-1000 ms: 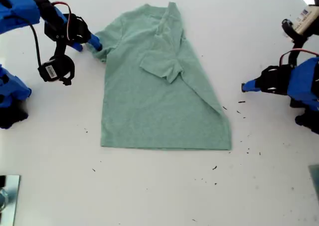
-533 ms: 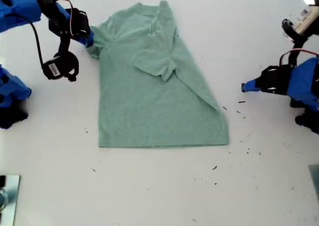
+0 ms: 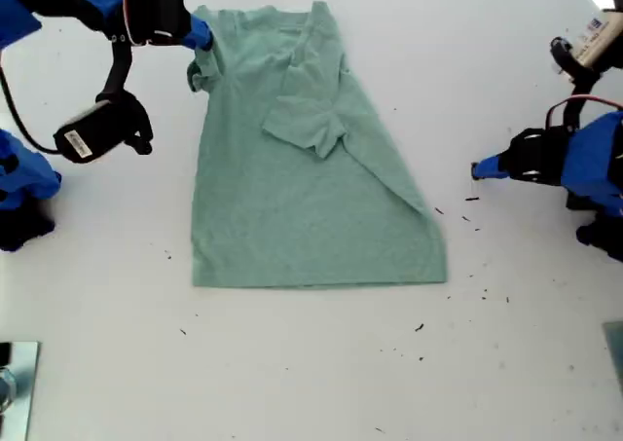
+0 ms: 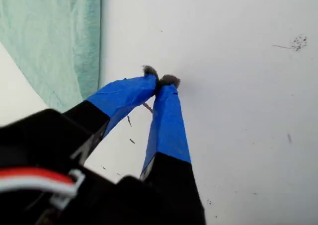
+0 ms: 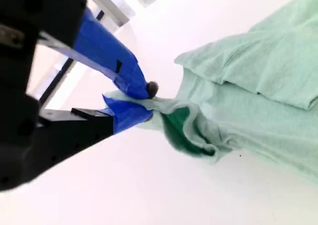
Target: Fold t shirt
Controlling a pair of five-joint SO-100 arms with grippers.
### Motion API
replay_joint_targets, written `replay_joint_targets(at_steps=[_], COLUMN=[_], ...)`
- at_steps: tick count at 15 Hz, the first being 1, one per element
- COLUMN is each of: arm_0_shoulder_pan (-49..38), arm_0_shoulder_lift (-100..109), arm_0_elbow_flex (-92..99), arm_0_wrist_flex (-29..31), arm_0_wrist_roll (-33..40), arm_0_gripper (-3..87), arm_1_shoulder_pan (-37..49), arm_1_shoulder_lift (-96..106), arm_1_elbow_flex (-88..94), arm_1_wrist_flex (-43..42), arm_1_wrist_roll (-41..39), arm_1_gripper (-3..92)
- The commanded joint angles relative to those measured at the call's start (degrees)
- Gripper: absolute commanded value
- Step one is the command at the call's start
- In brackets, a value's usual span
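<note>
Two arms flank the t shirt point(image 3: 302, 168), which lies on the white table point(image 3: 311, 373) with one sleeve folded across its chest. Dark specks point(image 3: 465, 217) dot the table beside my first gripper point(image 4: 161, 80) at the exterior view's right, its jaws clenched on nothing. My second gripper point(image 5: 144, 102) pinches the other sleeve at the exterior view's upper left. Since half a second ago it has lifted that sleeve up and inward.
</note>
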Motion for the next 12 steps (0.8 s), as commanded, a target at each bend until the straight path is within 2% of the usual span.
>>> replay_joint_targets(at_steps=[1, 3, 7, 9, 11, 12], arm_0_shoulder_pan=[4.66, 9.32, 13.89, 14.06, 12.30, 11.95], arm_0_shoulder_lift=[-1.93, -9.84, -38.41, -54.67, -54.76, -50.54], arm_0_elbow_flex=[-3.87, -9.49, -37.09, -56.43, -58.01, -57.48], arm_0_wrist_flex=[-4.31, -8.00, -6.59, -1.23, 2.20, 5.89], arm_0_wrist_roll=[-0.35, -2.55, -3.34, -2.99, -2.99, -2.46], arm_0_gripper=[-0.2, -0.2, -0.2, 1.5, 12.6, 14.1], arm_1_shoulder_pan=[-1.14, -1.23, -2.02, -2.29, -2.29, -2.29], arm_1_shoulder_lift=[0.26, 0.26, 0.26, 0.26, 0.26, 0.26], arm_1_elbow_flex=[3.16, 3.16, 3.16, 3.16, 3.16, 3.16], arm_1_wrist_flex=[-1.76, -1.76, -1.76, -1.76, -1.76, -1.76], arm_1_wrist_roll=[0.70, 0.88, 1.93, 2.37, 2.20, 2.20], arm_1_gripper=[2.6, 2.6, 2.6, 2.6, 2.6, 2.6])
